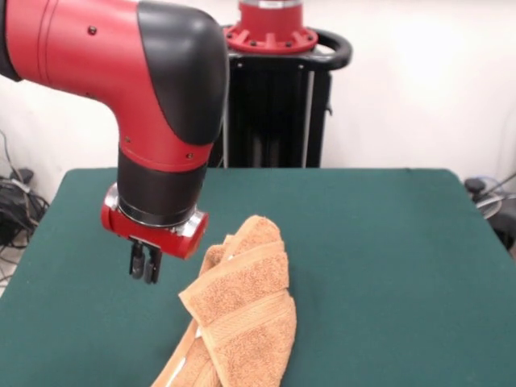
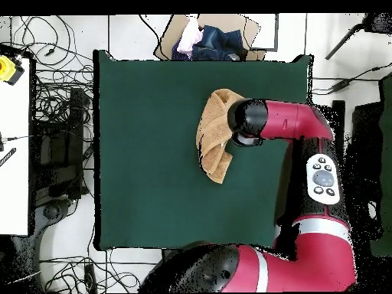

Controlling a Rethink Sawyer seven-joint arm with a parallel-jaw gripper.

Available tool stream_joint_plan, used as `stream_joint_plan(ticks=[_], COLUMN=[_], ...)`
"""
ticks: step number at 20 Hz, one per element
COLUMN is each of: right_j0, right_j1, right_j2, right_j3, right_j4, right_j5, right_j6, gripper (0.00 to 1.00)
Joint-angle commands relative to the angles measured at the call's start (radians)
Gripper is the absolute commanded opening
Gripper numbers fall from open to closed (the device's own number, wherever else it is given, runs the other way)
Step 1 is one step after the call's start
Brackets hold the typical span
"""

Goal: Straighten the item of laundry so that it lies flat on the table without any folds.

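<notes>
nearest us lies the towel (image 1: 242, 310), bunched into a long folded heap on the green table (image 1: 387, 242), its striped bands doubled over one another and its lower end running past the frame's edge. from above it sits toward the table's far edge, partly under the arm (image 2: 287, 120). the gripper (image 1: 145, 264) hangs just beside the heap, apart from it and holding nothing; its fingers look drawn close together. we judge it is placed there to reach a loose edge, since no fold is opened yet.
</notes>
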Motion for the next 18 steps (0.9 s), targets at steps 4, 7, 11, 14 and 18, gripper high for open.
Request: stream_joint_plan(ticks=[4, 7, 11, 14, 18], right_j0=[-0.006, -0.046, -0.119, -0.134, -0.151], right_j1=[0.032, 0.017, 0.008, 0.019, 0.018], right_j2=[0.102, 0.108, 0.172, 0.206, 0.231], right_j3=[0.043, 0.107, 0.173, 0.153, 0.155], right_j4=[0.040, 0.001, -0.018, -0.059, -0.071], right_j5=[-0.083, -0.140, -0.204, -0.197, -0.170], right_j6=[-0.033, -0.108, -0.224, -0.318, -0.331], gripper=[0.00, 0.00, 0.00, 0.00, 1.00])
